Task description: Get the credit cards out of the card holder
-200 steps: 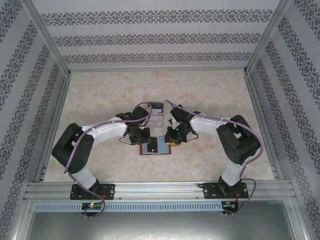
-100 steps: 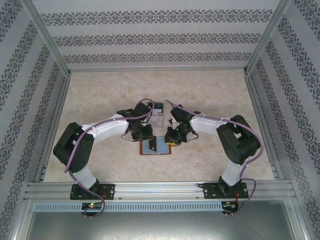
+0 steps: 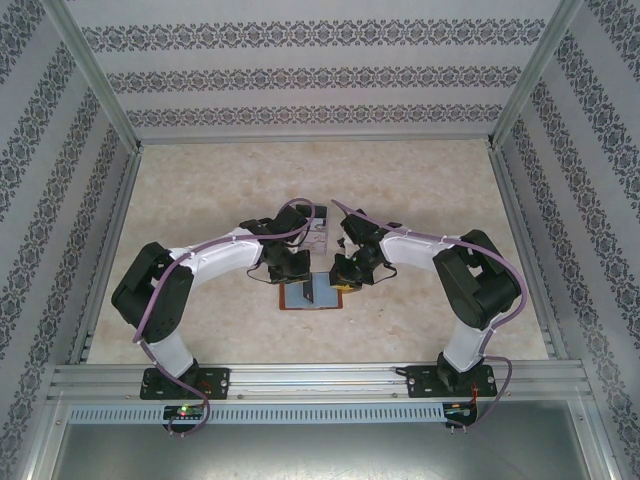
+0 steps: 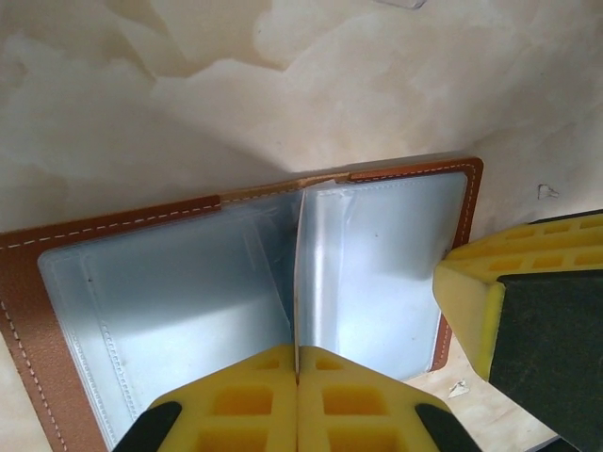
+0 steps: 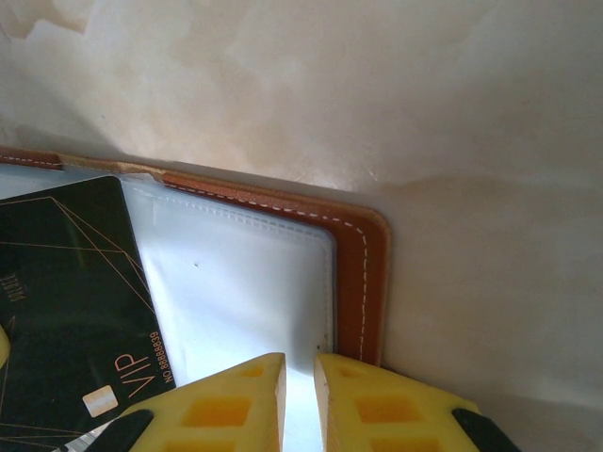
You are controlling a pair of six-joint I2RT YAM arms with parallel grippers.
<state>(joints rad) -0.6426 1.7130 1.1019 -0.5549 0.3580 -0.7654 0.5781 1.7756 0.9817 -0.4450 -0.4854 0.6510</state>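
Observation:
The brown card holder (image 3: 327, 298) lies open on the table, its grey-blue sleeves (image 4: 141, 301) facing up. My left gripper (image 4: 300, 350) is shut on a credit card (image 4: 300, 273) that stands on edge above the fold. From the right wrist view that card (image 5: 66, 301) is black with gold lines and "VIP" print. My right gripper (image 5: 300, 363) has its jaws nearly together, a thin slit between them, tips down on the holder's right-hand page (image 5: 245, 282) near the leather border (image 5: 358, 273). One of its yellow fingers (image 4: 480, 292) is at the holder's right edge. From above, both grippers (image 3: 293, 268) (image 3: 347, 272) flank the holder.
A clear ridged plastic rack (image 3: 316, 228) stands just behind the holder, between the two wrists. The marble-pattern table (image 3: 200, 190) is walled in by patterned panels, with a metal rail (image 3: 320, 378) along the near edge.
My left gripper has shifted right over the holder's middle and closed on the card, which now stands on edge. The right arm has stayed put.

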